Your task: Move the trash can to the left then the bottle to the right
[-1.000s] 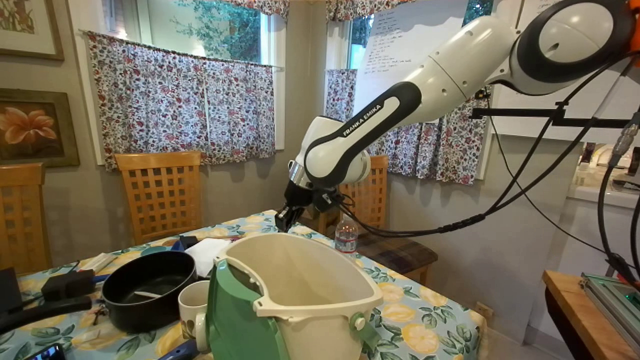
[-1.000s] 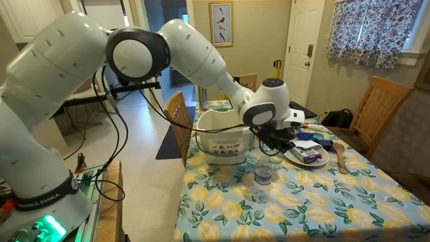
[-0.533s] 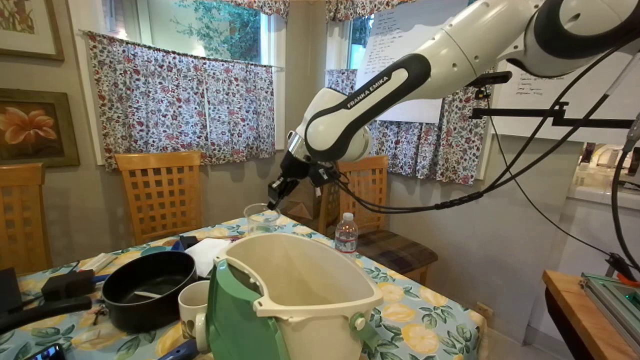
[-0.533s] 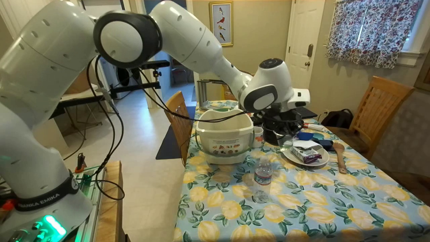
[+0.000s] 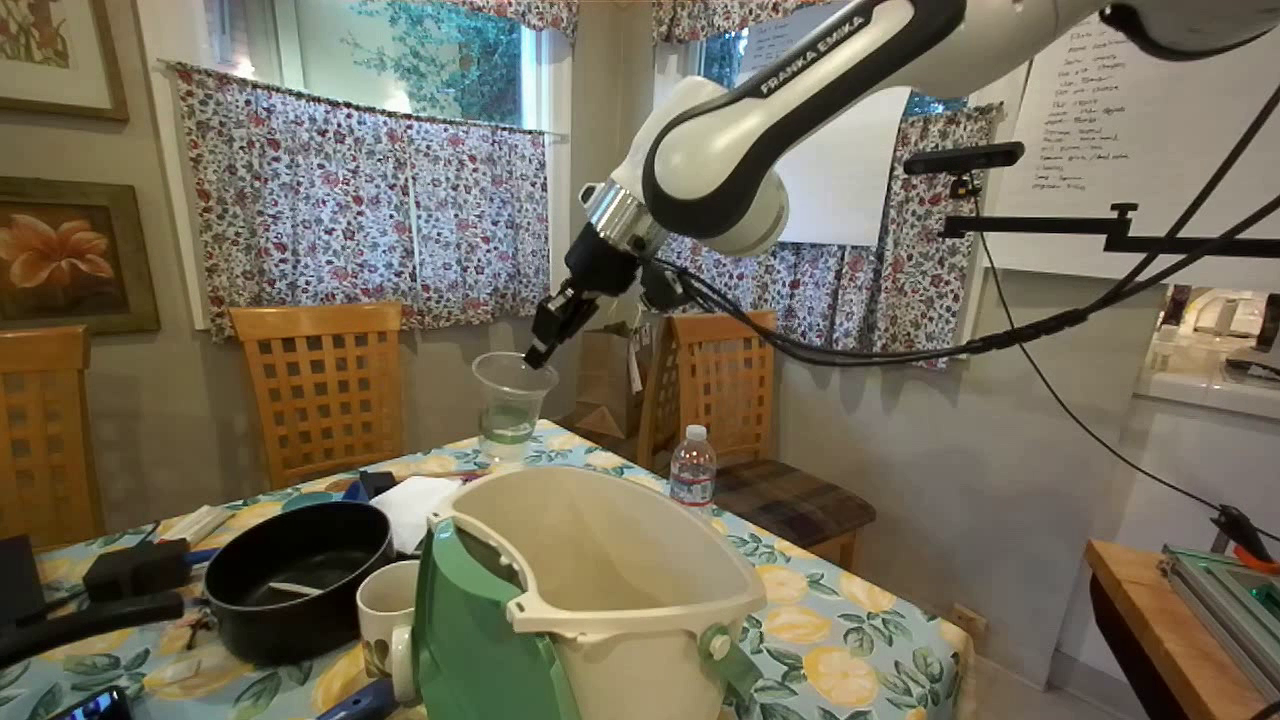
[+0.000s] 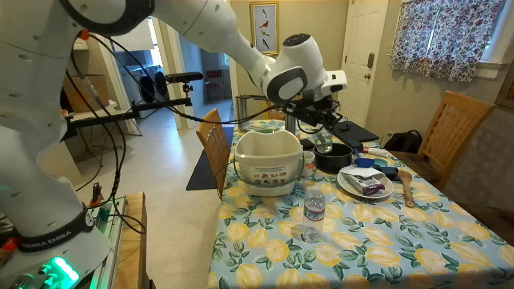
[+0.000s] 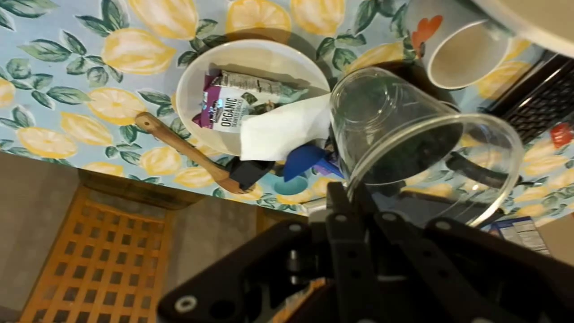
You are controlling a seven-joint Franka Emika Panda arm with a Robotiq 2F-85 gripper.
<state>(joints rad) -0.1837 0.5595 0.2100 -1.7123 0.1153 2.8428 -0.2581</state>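
The cream-white trash can stands upright on the table in both exterior views [image 5: 650, 670] [image 6: 269, 164], with its green lid panel [image 5: 490, 630] on one side. The small clear bottle stands upright in both exterior views [image 5: 693, 475] [image 6: 314, 212]; it is out of the wrist view. My gripper [image 5: 537, 355] is shut on the rim of a clear cup [image 5: 512, 405]. In the wrist view its fingertips [image 7: 352, 197] pinch the cup's rim and the cup [image 7: 399, 103] hangs tilted. The cup is in the air above the table, apart from the bottle and trash can.
A black pan [image 6: 333, 160] and a white mug [image 5: 385, 600] stand beside the trash can. A white plate [image 6: 387, 192] holds a snack packet and a white paper. A wooden spoon [image 6: 406, 190] lies beside it. Chairs [image 5: 320, 380] stand around the table.
My gripper has risen with the clear cup and moved away from the bottle, towards the pan side. The trash can and the bottle have not moved.
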